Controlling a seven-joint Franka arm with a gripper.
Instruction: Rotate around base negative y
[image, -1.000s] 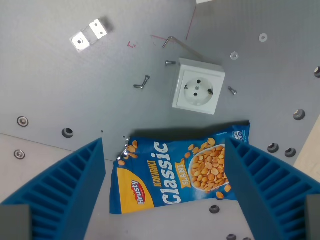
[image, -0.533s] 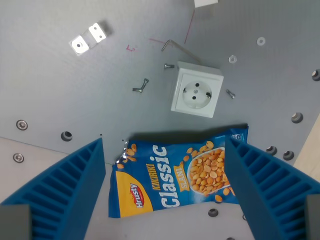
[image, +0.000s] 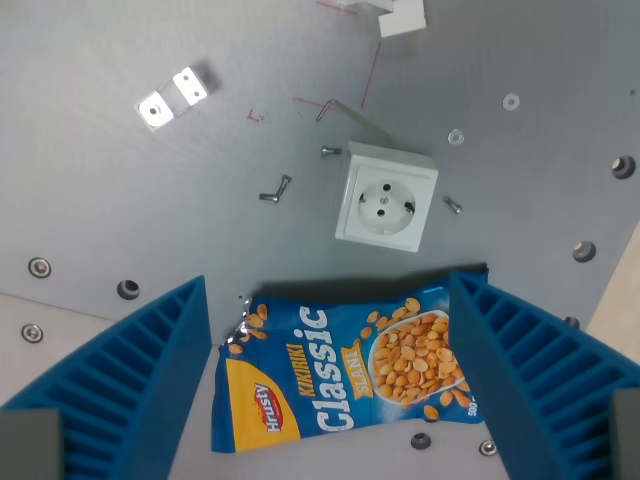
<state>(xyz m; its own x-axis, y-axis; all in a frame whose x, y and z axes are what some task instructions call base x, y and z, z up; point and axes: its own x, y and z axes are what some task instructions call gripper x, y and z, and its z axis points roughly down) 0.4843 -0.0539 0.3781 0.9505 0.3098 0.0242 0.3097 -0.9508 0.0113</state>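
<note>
A blue and yellow bag of peanuts (image: 345, 365) lies flat on the grey metal table (image: 150, 190), low in the wrist view. My gripper (image: 330, 400) hangs above it, open, with nothing held. One ribbed blue finger (image: 120, 385) fills the wrist view's lower left and the other ribbed blue finger (image: 545, 375) the lower right. The bag shows between them. A white wall socket (image: 385, 197) sits just beyond the bag's far edge.
A shiny metal bracket (image: 167, 95) lies at the upper left. An Allen key (image: 345, 110) and loose screws (image: 275, 190) rest near the socket. A white block (image: 402, 17) is at the top edge. Bolt holes dot the table; its right edge (image: 618, 280) meets a beige surface.
The whole scene has slid down and slightly left in the wrist view, and more of the table's far part shows; the camera moved. The bag and socket keep their places relative to each other.
</note>
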